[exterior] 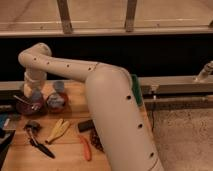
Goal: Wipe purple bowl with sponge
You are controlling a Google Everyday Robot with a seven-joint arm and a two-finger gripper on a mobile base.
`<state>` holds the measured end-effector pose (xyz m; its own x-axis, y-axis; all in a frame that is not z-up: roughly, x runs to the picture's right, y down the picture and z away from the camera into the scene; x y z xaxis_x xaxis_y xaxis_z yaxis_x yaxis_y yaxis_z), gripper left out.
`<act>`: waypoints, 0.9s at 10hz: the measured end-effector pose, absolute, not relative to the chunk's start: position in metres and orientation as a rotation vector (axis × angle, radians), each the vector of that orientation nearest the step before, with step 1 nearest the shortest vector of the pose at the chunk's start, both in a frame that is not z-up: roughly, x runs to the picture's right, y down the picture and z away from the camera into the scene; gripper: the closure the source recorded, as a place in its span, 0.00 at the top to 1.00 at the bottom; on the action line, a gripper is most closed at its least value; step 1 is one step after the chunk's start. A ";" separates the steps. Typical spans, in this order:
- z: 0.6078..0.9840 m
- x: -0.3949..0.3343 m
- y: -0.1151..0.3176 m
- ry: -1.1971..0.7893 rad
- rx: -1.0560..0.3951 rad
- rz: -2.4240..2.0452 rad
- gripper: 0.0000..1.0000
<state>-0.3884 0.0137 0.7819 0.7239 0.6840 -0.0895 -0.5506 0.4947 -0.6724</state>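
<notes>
The purple bowl [27, 106] sits at the table's left, dark inside. My gripper [34, 95] hangs from the pale arm's wrist [35, 75] and is above the bowl's right part. A small blue-grey piece at its tip, the sponge [37, 94], is held in the gripper and hangs above the bowl. Most of the sponge is hidden by the gripper. The arm's thick link crosses the view from lower right to upper left.
A reddish bowl [56, 102] with a pale blue-grey inside stands right of the purple bowl. In front lie a yellow item [57, 130], a black block [86, 125], an orange-red stick [86, 148], a dark cluster [96, 141] and black tongs [39, 142]. A green tray edge [134, 89] shows behind the arm.
</notes>
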 end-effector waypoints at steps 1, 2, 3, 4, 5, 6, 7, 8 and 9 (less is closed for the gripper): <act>0.785 -0.394 0.017 -0.230 -0.737 0.759 0.00; 0.787 -0.397 0.019 -0.274 -0.727 0.777 0.00; 0.787 -0.399 0.017 -0.287 -0.724 0.780 0.00; 0.786 -0.402 0.018 -0.291 -0.726 0.773 0.00; 0.785 -0.403 0.019 -0.291 -0.727 0.770 0.00; 0.786 -0.401 0.019 -0.289 -0.727 0.771 0.00; 0.786 -0.401 0.018 -0.290 -0.726 0.773 0.00; 0.786 -0.401 0.019 -0.287 -0.728 0.770 0.00; 0.787 -0.403 0.021 -0.278 -0.741 0.766 0.00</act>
